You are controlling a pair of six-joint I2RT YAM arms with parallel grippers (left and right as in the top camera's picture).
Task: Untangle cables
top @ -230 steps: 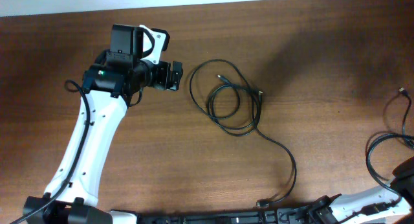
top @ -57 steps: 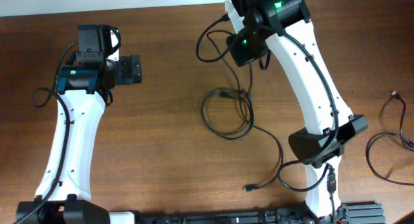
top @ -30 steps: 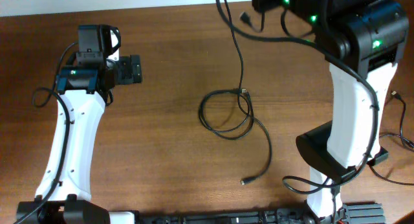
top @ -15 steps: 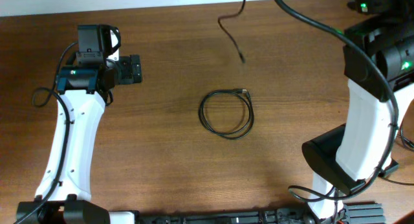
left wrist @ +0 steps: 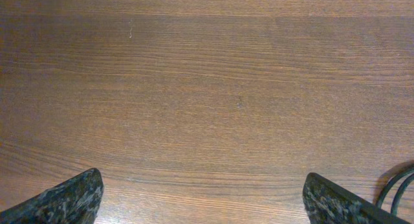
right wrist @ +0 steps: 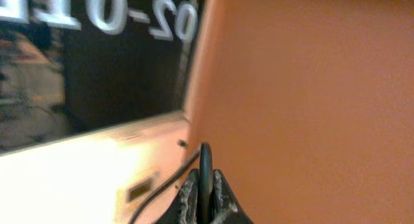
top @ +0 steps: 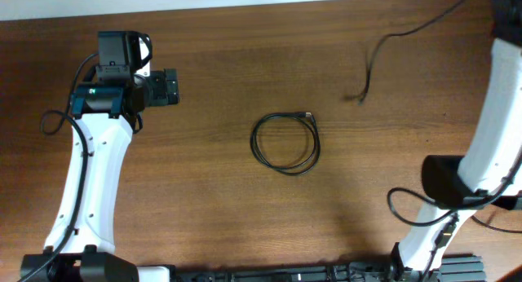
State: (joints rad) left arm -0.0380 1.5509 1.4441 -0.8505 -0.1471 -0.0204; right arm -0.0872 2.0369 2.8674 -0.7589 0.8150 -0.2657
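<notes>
One thin black cable (top: 285, 143) lies coiled in a loose loop at the middle of the table. A second cable (top: 391, 36) hangs in the air at the upper right, its plug end (top: 359, 97) dangling free, well apart from the coil. The right wrist view shows my right gripper (right wrist: 205, 197) shut on this cable (right wrist: 205, 160); overhead, the gripper itself is past the top right edge. My left gripper (top: 169, 88) hovers open at the upper left, far from the coil. Its fingertips (left wrist: 68, 201) stand wide over bare wood in the left wrist view.
The white right arm (top: 502, 103) rises along the right edge, with thick black base wires (top: 408, 207) below it. A bit of black wire (left wrist: 396, 187) shows at the lower right corner of the left wrist view. The table's far edge (top: 204, 3) runs along the top.
The right arm has swung right and up with its cable, pulling it wholly free of the coil; its loose end now dangles at the upper right. The left arm has moved a little to the left.
</notes>
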